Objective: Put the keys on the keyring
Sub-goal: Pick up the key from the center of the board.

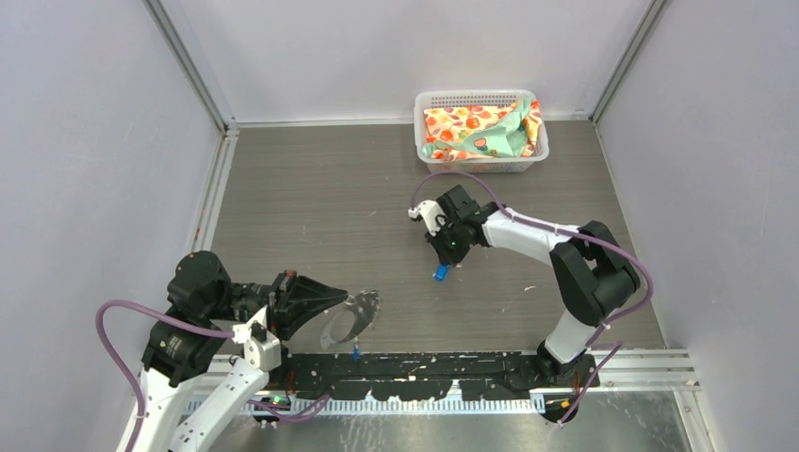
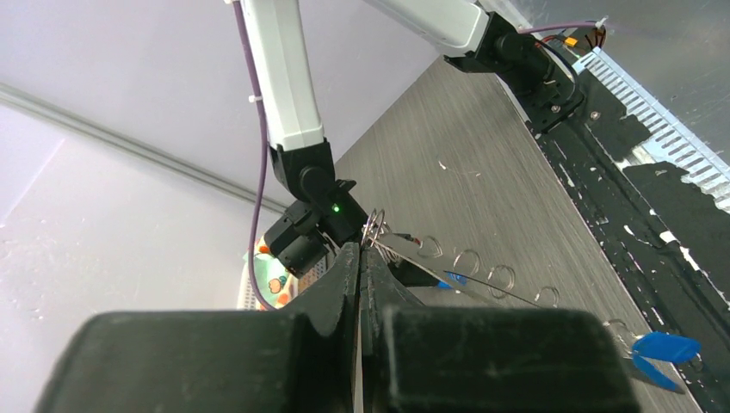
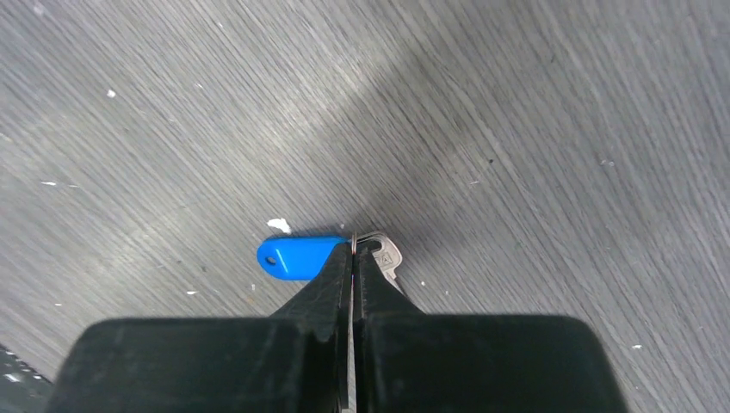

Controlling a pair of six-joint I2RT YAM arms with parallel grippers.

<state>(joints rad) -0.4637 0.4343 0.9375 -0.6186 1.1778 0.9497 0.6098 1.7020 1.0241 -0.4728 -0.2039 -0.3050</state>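
**Both tools pressed shut: left on the keyring, right on a key**

The grey wood-grain worktop (image 1: 311, 198) fills the floor of a white-walled cell. The right arm (image 1: 528, 235) reaches from its base at the near right toward the middle. The left arm (image 1: 203, 292) sits folded at the near left, its wrist pointing right.

A white plastic basket (image 1: 471, 95) stands against the far wall, right of centre, with a patterned cloth (image 1: 471, 127) bundled inside it.

The left tool (image 1: 334, 297) has its fingers pressed together, pinching the keyring (image 1: 353, 318). The thin wire loop hangs out from the fingertips to the right, well above the near part of the worktop. In the left wrist view the wire (image 2: 375, 225) leaves the closed tips (image 2: 361, 258) at a slant.

The right tool (image 1: 445, 256) points down near the middle of the worktop, well apart from the keyring. Its fingers are closed tight (image 3: 353, 254) on the far key (image 3: 293, 258), right where the blue head meets the silver blade. The key lies flat on the surface, blue head to the left of the tips and blade to the right.

The near key (image 1: 355, 353) hangs in the air from the keyring. Neither tool touches it.
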